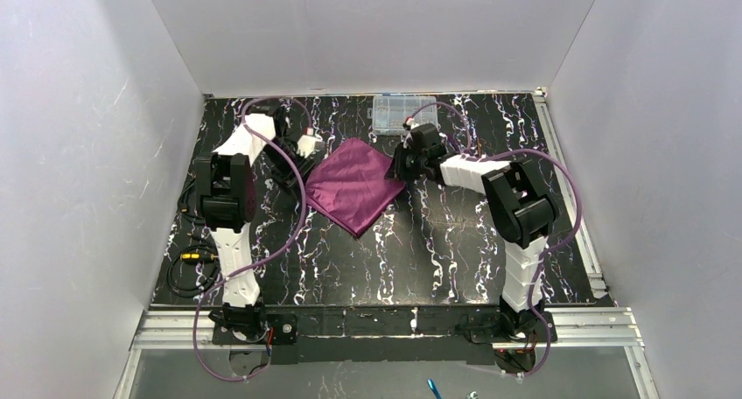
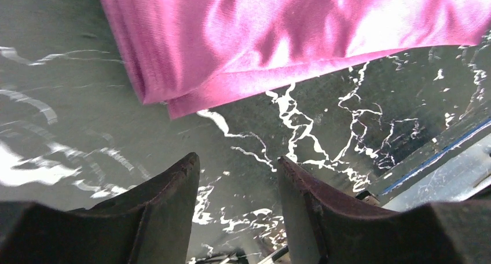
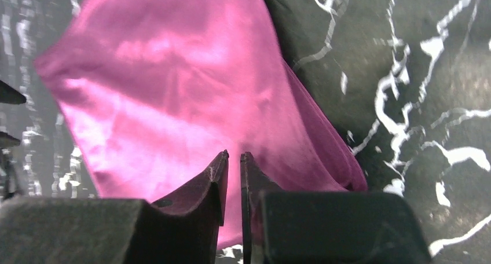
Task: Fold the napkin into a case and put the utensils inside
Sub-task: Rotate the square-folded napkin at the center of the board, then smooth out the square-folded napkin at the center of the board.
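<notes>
Clock directions refer to the top view, with 12 o'clock at the far wall.

1. Table [image 1: 437,259]: black surface with white veining. Both arm bases are bolted to its 6 o'clock edge. A coil of black cable [image 1: 185,272] lies at 11 o'clock of the left base.

2. Napkin [image 1: 354,187]: lies flat on the table, beyond centre towards 12 o'clock, between the two arms. It sits as a diamond, with corners at 12, 3, 6 and 9 o'clock. The left wrist view shows at least two stacked layers at one corner, so the cloth is doubled over.

3. Left gripper [image 2: 237,160]: stands at 10 o'clock of the napkin, just beside its edge. The fingers are about half spread, with only bare table between them. It holds nothing.

4. Right gripper [image 3: 233,155]: stands at the napkin's 3 o'clock corner, above the cloth. The fingers are almost together, with a thin slit left between the tips. No cloth is seen pinched in the slit.

5. Box [image 1: 402,113]: clear plastic, with compartments. It sits at 1 o'clock of the napkin, near the far table edge and apart from the cloth.
</notes>
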